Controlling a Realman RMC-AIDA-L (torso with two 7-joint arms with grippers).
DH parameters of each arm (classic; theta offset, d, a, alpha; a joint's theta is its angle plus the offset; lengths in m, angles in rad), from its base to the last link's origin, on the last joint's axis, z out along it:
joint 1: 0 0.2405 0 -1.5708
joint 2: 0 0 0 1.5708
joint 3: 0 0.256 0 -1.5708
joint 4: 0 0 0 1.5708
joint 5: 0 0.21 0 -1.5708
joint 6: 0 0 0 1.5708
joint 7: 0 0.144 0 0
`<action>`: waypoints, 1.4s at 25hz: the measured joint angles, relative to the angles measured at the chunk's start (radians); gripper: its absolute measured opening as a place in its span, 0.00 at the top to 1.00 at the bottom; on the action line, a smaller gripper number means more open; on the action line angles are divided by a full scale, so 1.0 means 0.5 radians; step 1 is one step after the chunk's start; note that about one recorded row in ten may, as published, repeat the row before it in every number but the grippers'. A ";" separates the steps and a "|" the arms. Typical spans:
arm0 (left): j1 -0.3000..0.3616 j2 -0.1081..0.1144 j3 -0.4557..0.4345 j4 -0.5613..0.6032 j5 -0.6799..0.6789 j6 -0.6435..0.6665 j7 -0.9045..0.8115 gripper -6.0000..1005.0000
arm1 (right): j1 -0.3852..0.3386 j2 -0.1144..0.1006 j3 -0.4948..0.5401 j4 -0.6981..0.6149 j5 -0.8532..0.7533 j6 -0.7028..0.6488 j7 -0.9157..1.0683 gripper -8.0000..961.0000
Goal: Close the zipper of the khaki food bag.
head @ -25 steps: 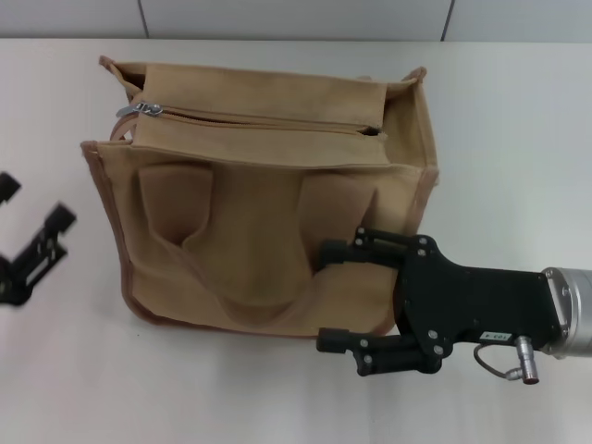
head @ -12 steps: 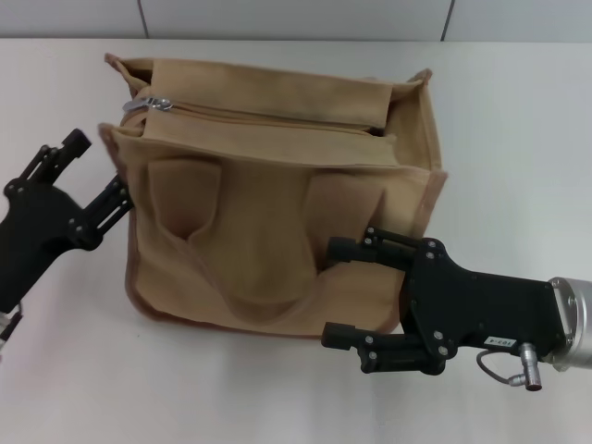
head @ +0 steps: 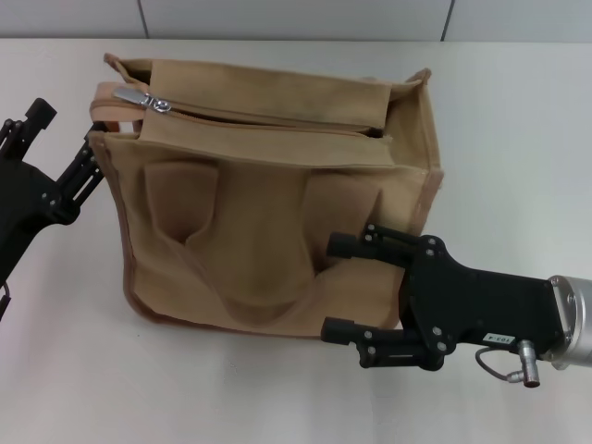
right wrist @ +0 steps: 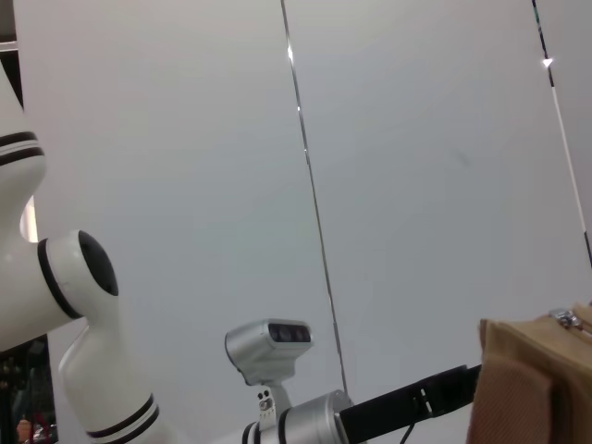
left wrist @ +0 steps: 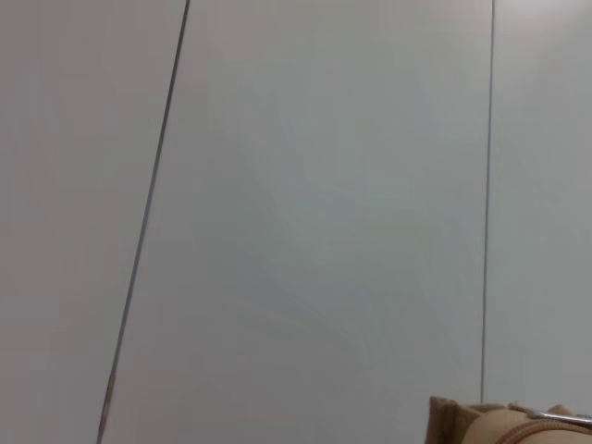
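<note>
Your left hand [head: 63, 148] sits spread open beside the bag [head: 268, 194]; right hand [head: 340, 289] open, apparently bracketing its lower corner. Zipper [head: 268, 117] pull at left end.

Head view: looks steeply down, close, bag [head: 268, 194] central between both hands. Wrist views: low, facing outward at wall panels; each shares only a bag corner [left wrist: 499, 424] [right wrist: 536, 384].

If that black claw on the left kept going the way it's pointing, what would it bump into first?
Probably the khaki food bag: the left gripper, open, points up and toward the bag's near-left upper corner, just below the zipper pull. Depth is unclear, so it might pass beside it.
</note>
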 joint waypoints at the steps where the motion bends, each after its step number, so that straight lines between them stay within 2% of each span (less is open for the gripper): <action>1: 0.000 0.000 0.000 0.000 0.000 0.000 0.000 0.23 | 0.000 0.000 0.000 0.000 0.000 0.000 0.000 0.17; 4: 0.015 0.000 0.003 -0.017 0.000 0.029 0.000 0.23 | 0.002 0.000 0.000 0.005 0.019 0.004 -0.001 0.18; 5: 0.032 0.000 0.008 -0.019 0.003 0.123 -0.001 0.23 | 0.003 0.000 0.000 0.009 0.026 0.005 -0.001 0.18; 9: 0.040 0.001 0.015 -0.020 0.008 0.233 0.001 0.23 | 0.007 0.000 0.000 0.016 0.028 0.013 -0.001 0.18; 19: -0.016 0.006 0.046 -0.007 0.041 0.036 -0.001 0.24 | 0.015 0.000 0.000 0.022 0.034 0.031 -0.001 0.19; 28: 0.039 0.017 0.093 0.202 0.105 0.140 -0.003 0.25 | 0.014 0.000 0.000 0.029 0.036 0.065 -0.001 0.19; 31: 0.040 0.016 0.093 0.222 0.105 0.142 -0.002 0.25 | 0.023 0.000 0.000 0.030 0.045 0.081 -0.001 0.19; 35: 0.013 0.005 0.109 0.198 0.106 0.097 0.175 0.26 | 0.051 0.000 -0.004 0.051 0.058 0.090 -0.001 0.20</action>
